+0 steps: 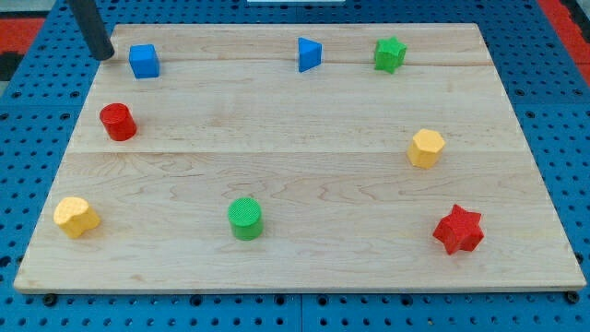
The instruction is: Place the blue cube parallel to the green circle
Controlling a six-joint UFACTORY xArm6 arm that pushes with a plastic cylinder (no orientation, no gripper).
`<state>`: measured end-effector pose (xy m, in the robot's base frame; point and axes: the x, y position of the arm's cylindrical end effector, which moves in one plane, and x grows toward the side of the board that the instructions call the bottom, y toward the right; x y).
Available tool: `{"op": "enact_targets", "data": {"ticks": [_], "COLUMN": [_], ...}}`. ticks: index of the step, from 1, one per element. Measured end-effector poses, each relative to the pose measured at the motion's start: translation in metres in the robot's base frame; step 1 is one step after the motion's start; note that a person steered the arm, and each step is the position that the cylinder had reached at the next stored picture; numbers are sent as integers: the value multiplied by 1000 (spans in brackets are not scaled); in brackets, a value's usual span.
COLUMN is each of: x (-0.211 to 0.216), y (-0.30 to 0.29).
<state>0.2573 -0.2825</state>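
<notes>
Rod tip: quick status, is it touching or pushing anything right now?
My tip: no gripper, holding nothing. It sits at the view's top left, just left of the blue cube, with a small gap, not touching.

A pale wooden board (304, 184) with visible grain lies on a blue surface full of small holes (553, 138). Red areas (28, 28) appear at the top corners. The light is even.

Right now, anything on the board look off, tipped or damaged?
Nothing stands out. All eight blocks sit flat on the wooden board, spread near its edges, none touching. My tip is at the view's top left, just left of the blue cube, with a small gap. The green circle sits near the bottom.
</notes>
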Motion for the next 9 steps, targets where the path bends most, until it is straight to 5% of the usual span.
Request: {"op": "enact_targets", "data": {"ticks": [2, 5, 9], "x": [39, 31, 28], "y": [63, 31, 133]}}
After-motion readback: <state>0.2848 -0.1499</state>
